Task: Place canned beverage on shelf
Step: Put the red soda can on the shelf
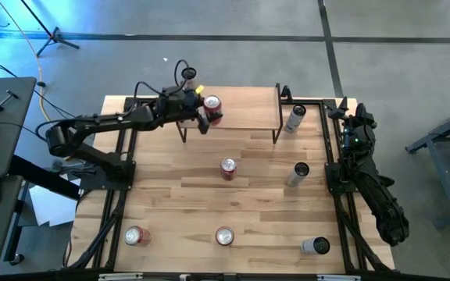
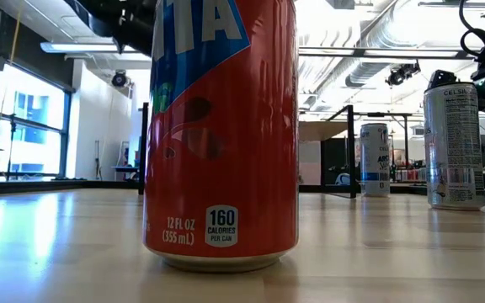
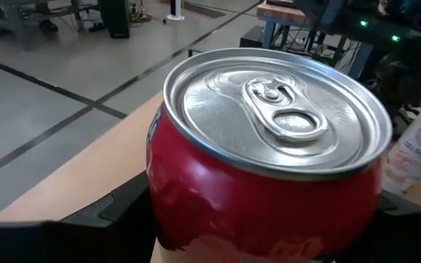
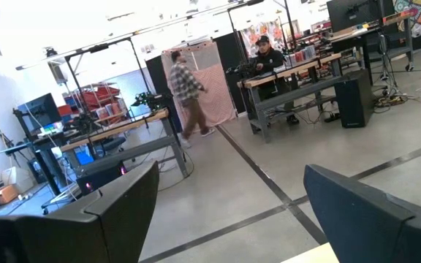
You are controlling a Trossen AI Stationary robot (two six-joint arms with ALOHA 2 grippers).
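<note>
There, red can [image 1: 212, 108] clamped between left gripper [image 1: 205, 114] fingers, above the shelf [image 1: 244, 109].

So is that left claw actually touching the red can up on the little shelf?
Touching. In the left wrist view the left gripper has its dark fingers pressed against both sides of the red can.
</note>
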